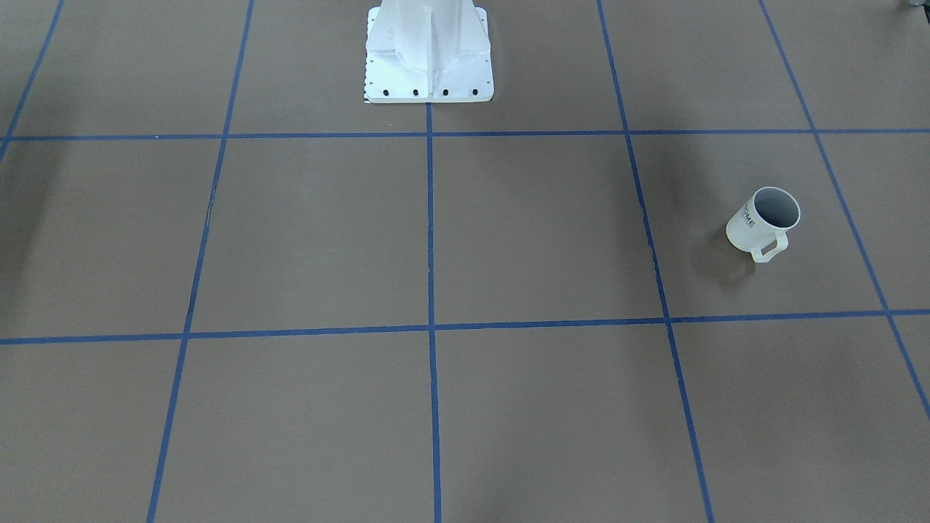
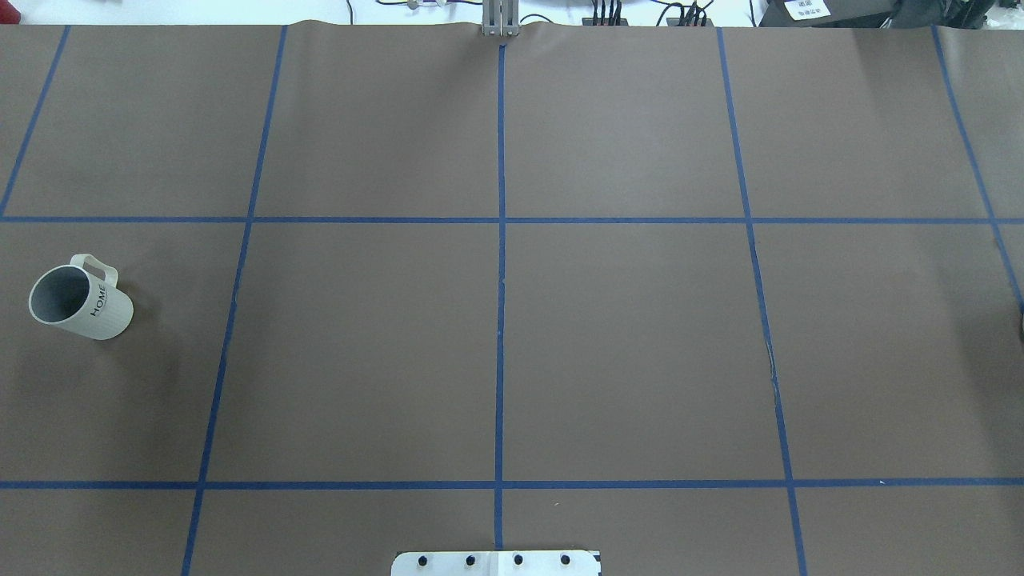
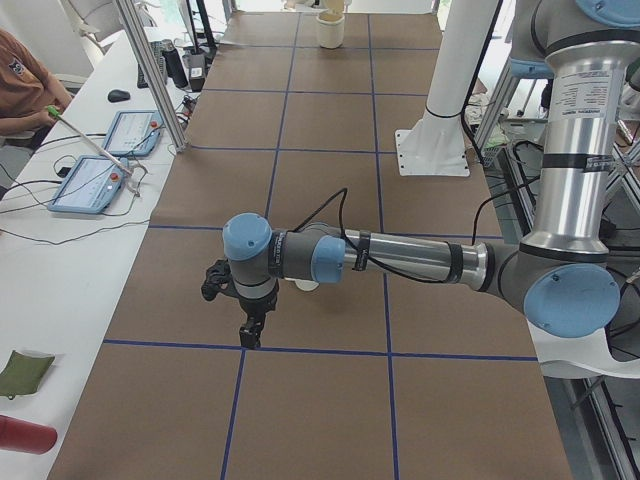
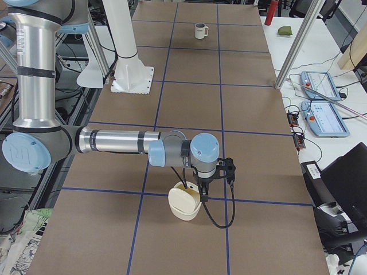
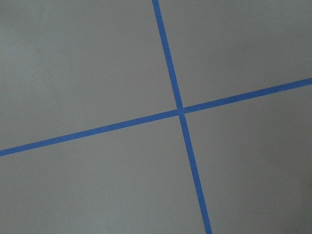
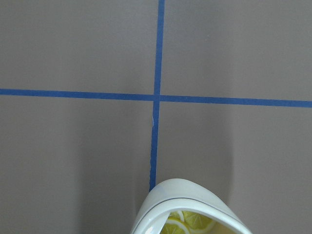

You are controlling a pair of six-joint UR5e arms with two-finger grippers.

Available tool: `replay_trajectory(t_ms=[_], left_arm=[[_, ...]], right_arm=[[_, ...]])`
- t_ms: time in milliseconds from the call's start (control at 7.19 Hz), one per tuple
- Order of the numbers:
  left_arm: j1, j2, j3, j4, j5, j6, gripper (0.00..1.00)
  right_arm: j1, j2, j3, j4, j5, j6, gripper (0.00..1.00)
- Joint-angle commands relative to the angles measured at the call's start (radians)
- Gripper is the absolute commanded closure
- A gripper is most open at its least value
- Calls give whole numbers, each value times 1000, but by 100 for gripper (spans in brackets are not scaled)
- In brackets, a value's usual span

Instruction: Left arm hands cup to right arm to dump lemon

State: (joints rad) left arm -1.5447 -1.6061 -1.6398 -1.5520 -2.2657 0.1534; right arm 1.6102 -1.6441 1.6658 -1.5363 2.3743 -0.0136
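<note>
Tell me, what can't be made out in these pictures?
Left gripper: small and dark in the left side view; open or shut unclear.
Right gripper: same, right side view, against the bowl.
Bowl's lemon slices: cut off by the right wrist view's bottom edge.
HOME mug: front view, wall hides its bottom.
</note>
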Motion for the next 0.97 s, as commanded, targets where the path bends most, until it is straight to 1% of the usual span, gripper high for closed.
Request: replay_trajectory(t_ms=[0, 834], left_arm=[[2, 0, 0, 1, 0, 0, 0], [2, -3, 0, 7, 0, 0, 0]], right_arm=[[-6, 0, -1, -2, 8, 0, 0], [-7, 0, 2, 1, 20, 0, 0]])
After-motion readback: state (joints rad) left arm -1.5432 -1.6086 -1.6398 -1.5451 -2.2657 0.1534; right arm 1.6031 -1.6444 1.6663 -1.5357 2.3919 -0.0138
